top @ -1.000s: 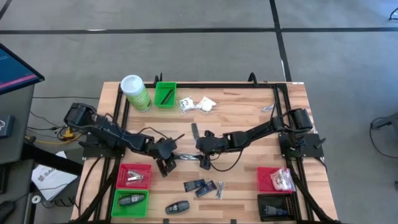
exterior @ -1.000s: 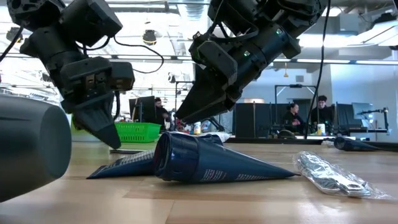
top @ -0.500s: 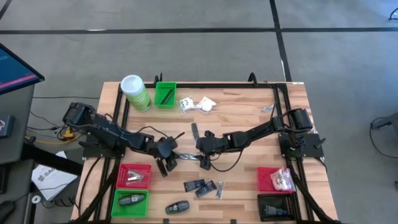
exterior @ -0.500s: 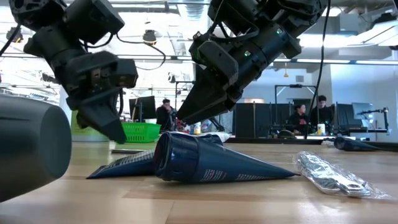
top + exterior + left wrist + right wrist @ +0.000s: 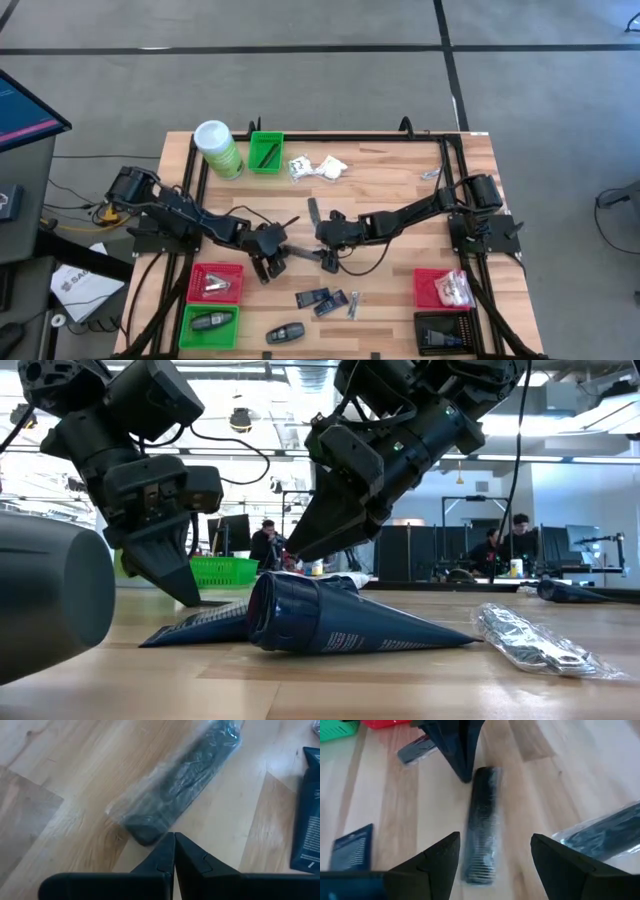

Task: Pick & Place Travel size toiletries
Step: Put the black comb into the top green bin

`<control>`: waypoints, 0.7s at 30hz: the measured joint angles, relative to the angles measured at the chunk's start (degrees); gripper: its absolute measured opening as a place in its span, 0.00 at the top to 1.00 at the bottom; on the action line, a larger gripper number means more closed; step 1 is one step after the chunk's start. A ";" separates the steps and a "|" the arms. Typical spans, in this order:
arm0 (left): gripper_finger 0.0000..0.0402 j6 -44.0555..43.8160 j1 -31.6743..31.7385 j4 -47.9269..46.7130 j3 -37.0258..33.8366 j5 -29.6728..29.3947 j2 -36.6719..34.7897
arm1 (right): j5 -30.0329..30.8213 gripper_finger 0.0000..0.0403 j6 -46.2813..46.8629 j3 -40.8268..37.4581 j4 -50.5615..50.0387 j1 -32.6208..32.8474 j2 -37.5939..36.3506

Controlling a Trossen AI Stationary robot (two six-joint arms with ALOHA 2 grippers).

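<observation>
One dark comb in a clear wrapper [image 5: 481,829] lies flat on the wooden table [image 5: 390,180] near its middle, between the two grippers. The right gripper [image 5: 492,851] hangs just above the comb with its jaws apart, one finger on each side of it and neither touching it. The left gripper [image 5: 174,851] stands at the comb's other end with its jaws pressed together, tips down at the table and holding nothing. A second wrapped dark item [image 5: 600,832] lies just beside the right gripper. Toward the table's front edge lie several flat dark blue packets [image 5: 322,299], a slim silvery packet [image 5: 353,304] and a black oval piece [image 5: 286,332]. White crinkly sachets [image 5: 318,167] sit near the far edge, beside a small green bin [image 5: 266,152] and a green canister with a white lid [image 5: 217,148]. Red bins [image 5: 215,283] and a second green bin [image 5: 208,324] hold more items at the front corners.
</observation>
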 joint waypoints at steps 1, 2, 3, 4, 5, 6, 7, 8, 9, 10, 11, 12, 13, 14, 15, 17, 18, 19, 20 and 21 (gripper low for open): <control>1.00 -0.01 -0.01 0.00 0.00 0.00 0.01 | -0.66 0.42 1.09 0.00 -0.02 0.00 0.29; 1.00 -0.02 -0.01 0.00 0.00 -0.02 0.02 | -1.40 0.42 2.36 0.09 0.60 0.00 1.07; 1.00 -0.01 -0.01 0.00 0.00 -0.03 -0.01 | -2.36 0.42 3.69 0.11 0.51 -0.01 1.77; 1.00 0.02 -0.01 0.02 -0.04 -0.06 -0.02 | -2.80 0.42 4.80 -0.15 -0.62 0.00 2.00; 1.00 0.00 -0.01 0.00 -0.04 -0.07 -0.02 | -3.25 0.42 5.56 -0.31 -1.07 0.00 2.02; 1.00 0.00 -0.01 -0.04 -0.04 -0.07 -0.02 | -3.20 0.42 5.80 -0.19 -0.24 0.00 2.18; 1.00 -0.02 -0.01 -0.04 -0.04 -0.07 -0.02 | -2.78 0.42 5.97 0.17 0.80 -0.01 2.50; 1.00 -0.06 -0.01 -0.03 -0.04 -0.07 0.00 | -1.91 0.42 6.24 0.23 0.68 -0.04 2.52; 1.00 -0.07 -0.01 0.22 -0.09 -0.07 -0.07 | -1.23 0.42 6.52 -0.05 -0.94 -0.02 2.18; 1.00 -0.01 -0.13 0.40 -0.18 -0.06 -0.51 | -0.72 0.42 7.03 -0.01 -1.19 -0.02 2.12; 1.00 0.26 -0.39 0.43 -0.28 -0.07 -1.08 | -0.70 0.42 7.19 0.24 -0.78 -0.02 2.12; 1.00 0.39 -0.45 0.59 -0.39 -0.29 -1.51 | -0.68 0.42 7.23 0.47 -0.51 -0.04 1.94; 1.00 0.39 -0.47 1.14 -0.44 -0.62 -1.92 | -0.68 0.42 7.23 0.60 -0.26 -0.07 1.85; 1.00 0.41 -0.39 1.57 -0.42 -1.03 -2.69 | -0.72 0.42 7.23 0.61 -0.34 -0.07 1.86; 1.00 0.43 -0.36 2.15 -0.37 -1.15 -3.26 | -0.76 0.42 7.25 0.57 -0.69 -0.07 1.88; 1.00 0.48 -0.35 2.61 -0.25 -1.61 -3.60 | -0.97 0.42 7.24 0.52 -1.00 -0.04 1.92; 1.00 0.50 -0.34 2.44 -0.27 -1.78 -3.63 | -1.23 0.42 7.24 0.52 -0.83 -0.04 1.92; 1.00 0.50 -0.34 2.43 -0.28 -2.08 -3.63 | -1.45 0.42 7.23 0.52 -0.77 -0.04 1.92; 1.00 0.50 -0.30 2.52 -0.28 -2.12 -3.57 | -1.45 0.42 7.23 0.52 -0.81 -0.04 1.92; 1.00 0.51 -0.03 2.67 -0.26 -2.14 -3.21 | -1.45 0.42 7.23 0.52 -0.80 -0.07 1.92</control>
